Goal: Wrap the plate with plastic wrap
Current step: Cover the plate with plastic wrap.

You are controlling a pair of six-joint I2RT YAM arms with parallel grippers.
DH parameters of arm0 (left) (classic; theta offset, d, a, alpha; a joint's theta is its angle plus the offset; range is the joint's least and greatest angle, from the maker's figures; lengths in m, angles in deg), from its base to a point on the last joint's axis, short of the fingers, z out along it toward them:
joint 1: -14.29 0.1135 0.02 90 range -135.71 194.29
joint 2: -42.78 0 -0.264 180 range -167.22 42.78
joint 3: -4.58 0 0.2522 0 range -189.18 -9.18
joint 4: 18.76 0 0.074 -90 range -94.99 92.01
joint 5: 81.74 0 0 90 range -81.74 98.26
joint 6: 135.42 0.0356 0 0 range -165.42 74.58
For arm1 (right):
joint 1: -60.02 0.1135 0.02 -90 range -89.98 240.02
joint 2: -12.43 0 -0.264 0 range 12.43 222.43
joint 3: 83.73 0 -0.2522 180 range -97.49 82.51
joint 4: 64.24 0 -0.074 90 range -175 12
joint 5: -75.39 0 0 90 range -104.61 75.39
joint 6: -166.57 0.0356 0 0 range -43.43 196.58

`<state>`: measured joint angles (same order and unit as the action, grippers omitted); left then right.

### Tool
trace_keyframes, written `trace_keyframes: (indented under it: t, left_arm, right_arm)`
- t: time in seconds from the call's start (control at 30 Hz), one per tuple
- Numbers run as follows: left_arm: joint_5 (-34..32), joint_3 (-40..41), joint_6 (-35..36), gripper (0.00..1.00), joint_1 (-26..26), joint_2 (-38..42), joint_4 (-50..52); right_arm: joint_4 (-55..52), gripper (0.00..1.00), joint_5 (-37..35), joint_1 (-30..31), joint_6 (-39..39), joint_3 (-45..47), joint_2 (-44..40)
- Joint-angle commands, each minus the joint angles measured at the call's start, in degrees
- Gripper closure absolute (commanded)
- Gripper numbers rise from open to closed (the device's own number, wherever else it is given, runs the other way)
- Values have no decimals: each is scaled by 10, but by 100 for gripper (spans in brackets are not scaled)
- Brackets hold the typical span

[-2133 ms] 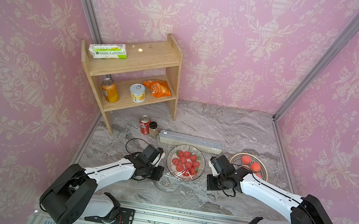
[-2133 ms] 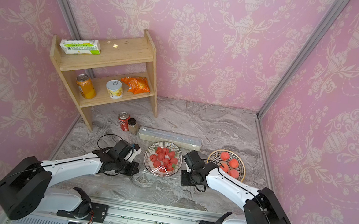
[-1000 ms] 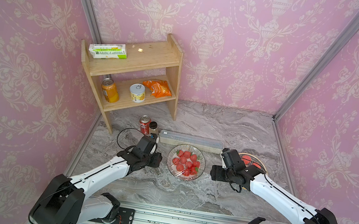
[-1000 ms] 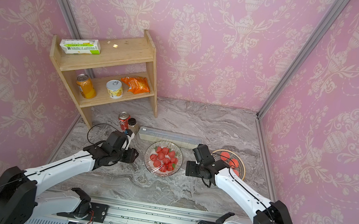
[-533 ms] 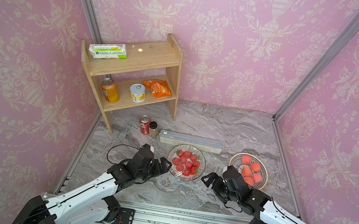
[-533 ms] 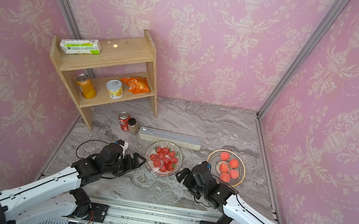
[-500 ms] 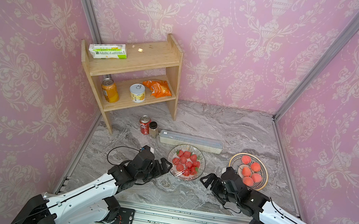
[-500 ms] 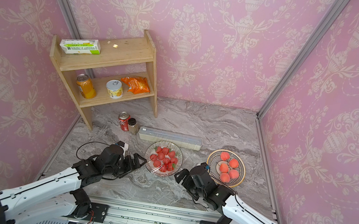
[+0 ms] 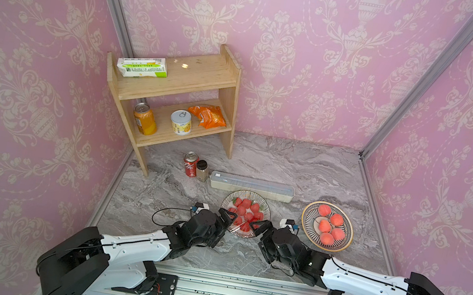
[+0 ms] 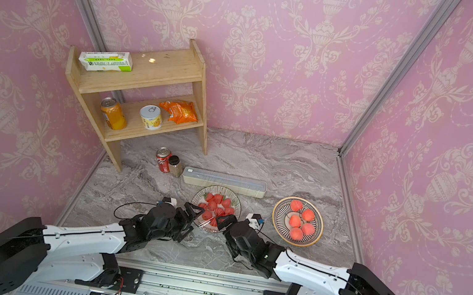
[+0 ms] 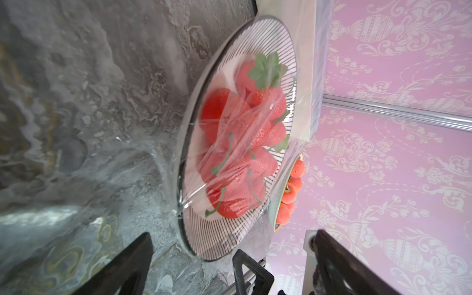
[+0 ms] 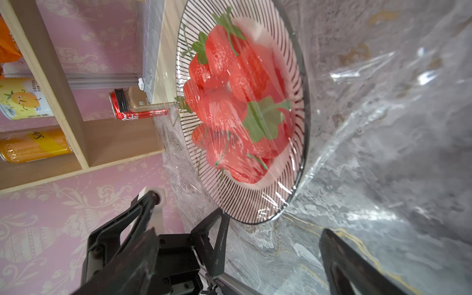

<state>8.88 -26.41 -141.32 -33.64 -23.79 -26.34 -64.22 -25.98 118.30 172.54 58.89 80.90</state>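
- Since the plastic wrap (image 11: 240, 143) already lies over the plate (image 9: 266, 208) of strawberries (image 9: 245, 213), on the worktop (image 9: 291, 164) just near of the long box (image 9: 251, 186), what remains, I judge, is tucking the loose film.
- The left hand (image 9: 225, 218) and right hand (image 9: 259, 226) both hover spread apart, holding nothing, at the plate's near rim.
- Pinch the slack film on the near worktop low down.
- Press it under the rim without tilting the plate.

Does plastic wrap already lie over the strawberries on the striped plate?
Yes, crinkled clear plastic wrap stretches across the strawberries and past the striped plate rim.
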Motion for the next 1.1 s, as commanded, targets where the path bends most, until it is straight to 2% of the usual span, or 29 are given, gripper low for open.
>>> trace_keyframes:
  t: [0.0, 0.33, 0.5, 1.07]
  left_arm:
    - [-17, 5, -34, 1, -5, -28, -65]
    - [-18, 8, -59, 1, -6, -85, -121]
    - [-32, 12, -62, 1, -1, -111, -140]
    - [22, -12, -6, 1, 87, -145, -133]
  right_arm:
    - [53, 0, 1, 4, 27, -1, 35]
    - [99, 0, 16, 2, 39, -21, 104]
    - [85, 0, 24, -17, 19, -28, 104]
    - [40, 0, 87, -122, -64, -34, 88]
